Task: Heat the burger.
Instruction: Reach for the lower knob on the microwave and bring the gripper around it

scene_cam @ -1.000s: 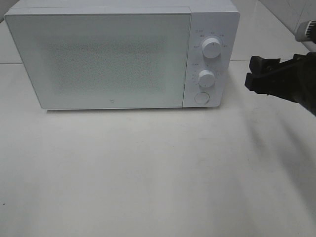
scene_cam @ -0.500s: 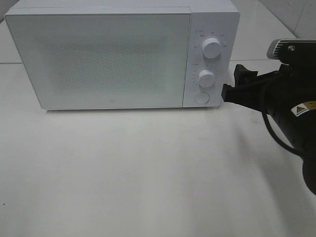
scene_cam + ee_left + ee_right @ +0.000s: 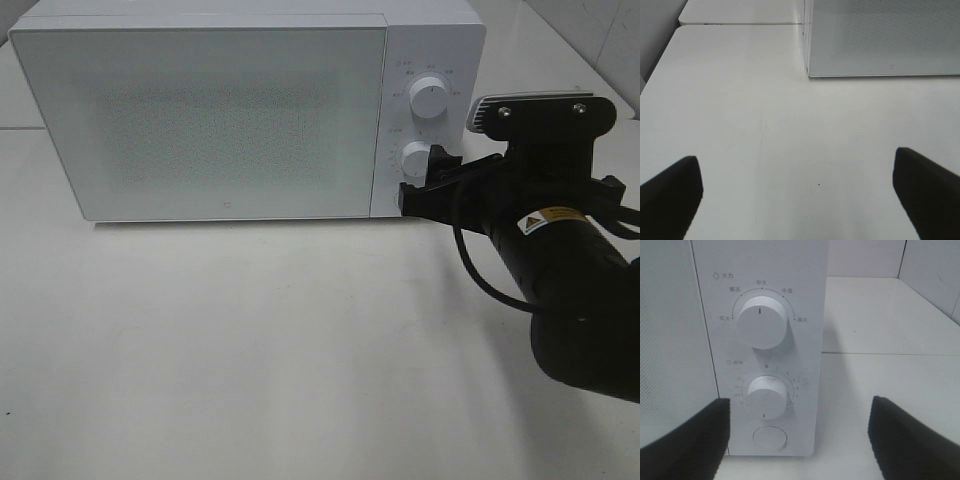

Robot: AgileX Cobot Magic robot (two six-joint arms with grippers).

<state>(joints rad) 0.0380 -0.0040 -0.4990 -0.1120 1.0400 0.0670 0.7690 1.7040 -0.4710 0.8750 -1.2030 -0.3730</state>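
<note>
A white bench [image 3: 250,350] carries a closed microwave [image 3: 200,120] at the upper left of the high view. The burger shows nowhere, perhaps behind the door. The right gripper [image 3: 420,178], jaws apart, faces the lower dial [image 3: 767,396]. Closing off-centre could slip or press the round button [image 3: 770,436]. The left gripper [image 3: 795,160] hovers, jaws apart.

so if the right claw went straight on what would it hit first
Most likely the microwave's control panel, near the lower knob and the round button under it. The open right claw faces that strip with nothing visible between; the exact contact spot is hard to judge.
</note>
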